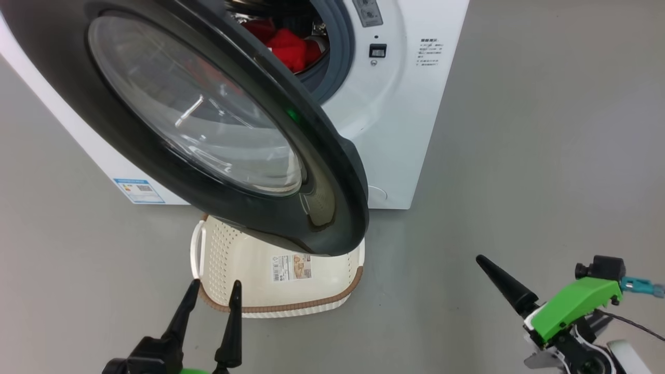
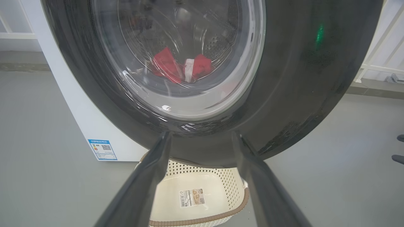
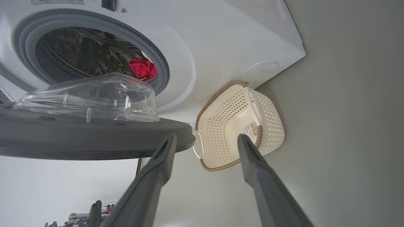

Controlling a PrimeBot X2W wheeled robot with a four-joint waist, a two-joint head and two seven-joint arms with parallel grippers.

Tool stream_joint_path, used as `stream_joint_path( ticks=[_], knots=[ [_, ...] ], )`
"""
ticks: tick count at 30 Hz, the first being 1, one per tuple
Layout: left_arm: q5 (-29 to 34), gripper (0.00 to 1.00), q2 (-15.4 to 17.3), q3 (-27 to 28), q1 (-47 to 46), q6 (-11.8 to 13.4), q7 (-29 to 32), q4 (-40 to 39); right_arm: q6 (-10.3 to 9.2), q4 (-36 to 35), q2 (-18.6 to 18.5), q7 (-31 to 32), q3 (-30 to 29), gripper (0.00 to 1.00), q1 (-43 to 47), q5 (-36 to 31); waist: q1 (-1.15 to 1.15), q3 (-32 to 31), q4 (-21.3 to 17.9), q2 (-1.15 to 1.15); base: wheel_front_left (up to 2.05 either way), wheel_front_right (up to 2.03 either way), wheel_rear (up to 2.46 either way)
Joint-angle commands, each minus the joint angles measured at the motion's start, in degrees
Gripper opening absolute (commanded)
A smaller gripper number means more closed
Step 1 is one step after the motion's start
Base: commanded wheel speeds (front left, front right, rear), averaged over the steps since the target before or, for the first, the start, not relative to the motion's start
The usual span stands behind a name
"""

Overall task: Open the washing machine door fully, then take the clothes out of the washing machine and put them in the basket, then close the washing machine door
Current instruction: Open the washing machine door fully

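Head view: the washing machine door (image 1: 197,119) stands part open at upper left. Red clothes (image 1: 288,47) lie inside the washing machine (image 1: 395,104), top centre. The basket (image 1: 244,270) sits low centre under the door's edge. The left claw (image 1: 216,282), lower left, gapes wide, empty.

Left wrist view: its tips are near the door's black rim.

Right wrist view: the right claw (image 3: 205,136) is spread wide, empty, with the basket beyond.

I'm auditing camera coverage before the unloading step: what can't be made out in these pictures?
the clothes: head view, the washing machine door covers most of them; amount unclear.
the basket: head view, far end hidden under the door's rim.
printed text on the washing machine: head view, too small to read.
basket label: left wrist view, too small to read.
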Motion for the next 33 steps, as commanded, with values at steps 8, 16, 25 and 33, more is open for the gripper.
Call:
stream_joint_path(
  ticks=[8,16,25,33],
  knots=[
    [0.11,1.0,0.45,2.35,-0.28,-0.21,-0.7,-1.06,0.03,-4.39,-5.46,-13.96,8.4,1.0,1.76,-4.94,0.0,0.36,-0.63,0.0,0.0,0.0,0.0],
    [-0.03,1.0,0.45,2.37,-0.74,-0.23,-0.7,-0.79,0.03,-3.94,-11.36,-29.22,18.63,1.0,0.35,-11.79,0.0,0.41,-0.59,0.0,0.0,0.0,0.0],
    [-0.04,1.0,0.45,2.49,-0.77,-0.04,-0.7,-0.95,0.03,-1.09,-11.86,-32.72,18.08,1.0,-0.54,-21.77,0.0,0.48,-0.61,0.0,0.0,0.0,0.0],
    [0.04,1.0,0.45,2.44,-0.97,0.06,-0.7,-1.09,0.03,-5.1,-7.1,-32.75,8.62,1.0,3.11,-35.77,0.0,0.85,-0.65,0.0,0.0,0.0,0.0]
  ],
)
